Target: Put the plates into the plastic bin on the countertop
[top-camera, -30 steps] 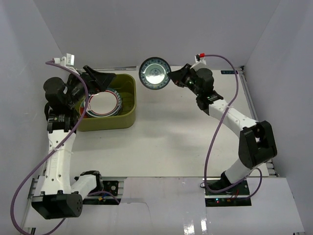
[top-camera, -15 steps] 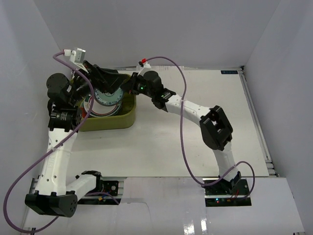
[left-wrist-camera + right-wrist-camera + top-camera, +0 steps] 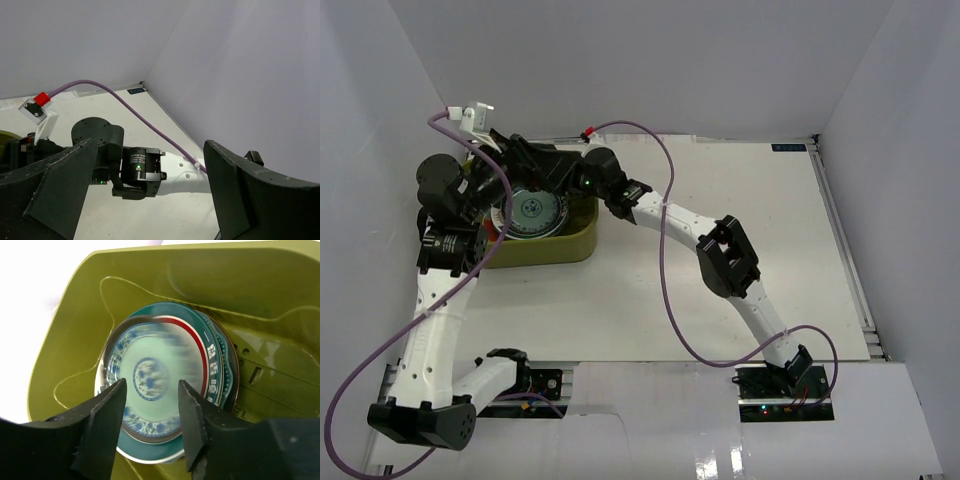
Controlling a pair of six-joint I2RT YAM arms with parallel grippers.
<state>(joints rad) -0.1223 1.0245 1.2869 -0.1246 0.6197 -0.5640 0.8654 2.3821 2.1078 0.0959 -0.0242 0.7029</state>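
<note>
The olive-green plastic bin [image 3: 582, 238] stands at the back left of the white countertop [image 3: 720, 280]. A stack of plates [image 3: 532, 212] lies in it. In the right wrist view the grey glass patterned plate [image 3: 150, 357] is on top, slightly blurred, over a white plate with a teal-red rim [image 3: 212, 365] and a teal plate [image 3: 150, 454]. My right gripper [image 3: 151, 390] hangs open just above the stack, nothing between its fingers. My left gripper [image 3: 151, 150] stands wide open and empty over the bin's back edge [image 3: 530, 155], facing the right arm's wrist [image 3: 135, 167].
White walls close in the countertop at the back and both sides. The right arm [image 3: 720, 250] stretches diagonally across the table to the bin [image 3: 65, 340], its purple cable [image 3: 660, 170] arching above. Both grippers crowd the bin's back right corner.
My right arm swung left from the back centre to the bin carrying the glass plate, then opened; the plate now sits on the stack. The left gripper rose slightly, staying open.
</note>
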